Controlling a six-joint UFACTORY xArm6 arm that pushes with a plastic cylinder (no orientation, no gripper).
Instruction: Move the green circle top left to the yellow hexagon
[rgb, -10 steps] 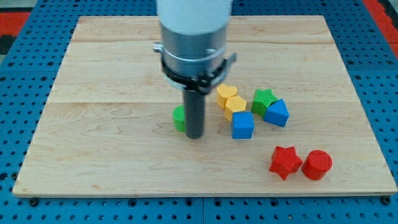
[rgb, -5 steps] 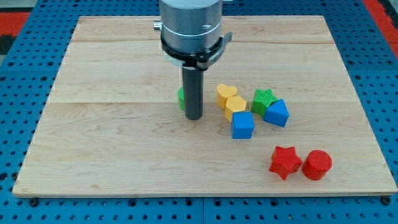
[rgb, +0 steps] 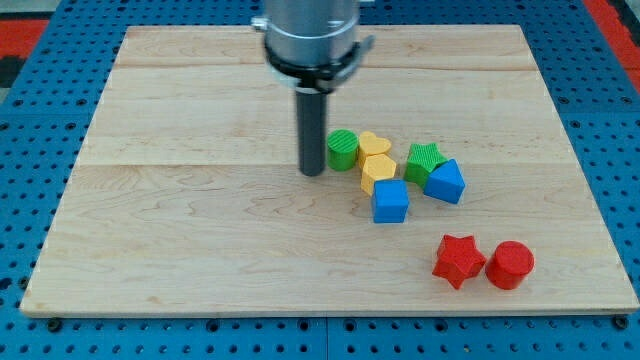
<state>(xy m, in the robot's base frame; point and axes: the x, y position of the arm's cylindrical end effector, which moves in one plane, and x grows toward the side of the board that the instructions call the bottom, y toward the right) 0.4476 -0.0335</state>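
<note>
The green circle (rgb: 342, 149) stands on the wooden board, touching the left side of the yellow heart (rgb: 374, 144). The yellow hexagon (rgb: 378, 172) lies just below the heart, to the lower right of the green circle. My tip (rgb: 313, 172) rests on the board right beside the green circle, at its lower left. The rod rises from there to the grey arm at the view's top.
A blue cube (rgb: 390, 201) sits below the yellow hexagon. A green star (rgb: 424, 158) and a blue block (rgb: 445, 182) lie to its right. A red star (rgb: 459, 260) and a red cylinder (rgb: 510, 265) sit at the lower right. The wooden board (rgb: 180, 220) lies on a blue pegboard.
The green circle has been pushed up and to the right, from the rod's left to against the yellow heart. My tip moved straight up the view with it.
</note>
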